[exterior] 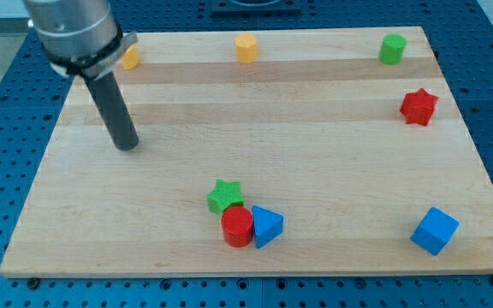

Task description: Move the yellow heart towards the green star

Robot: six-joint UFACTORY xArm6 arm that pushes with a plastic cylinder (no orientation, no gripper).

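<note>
A green star (225,196) lies near the view's bottom middle of the wooden board (315,145). It touches a red cylinder (238,228) below it. A yellow block (131,57) sits at the top left, partly hidden behind the arm, so its shape is unclear. A second yellow block (246,48), roughly hexagonal, sits at the top middle. My tip (127,146) rests on the board at the left, below the top-left yellow block and well up and left of the green star.
A blue triangular block (267,226) touches the red cylinder on its right. A blue cube (435,230) is at the bottom right, a red star (418,106) at the right edge, and a green block (392,48) at the top right.
</note>
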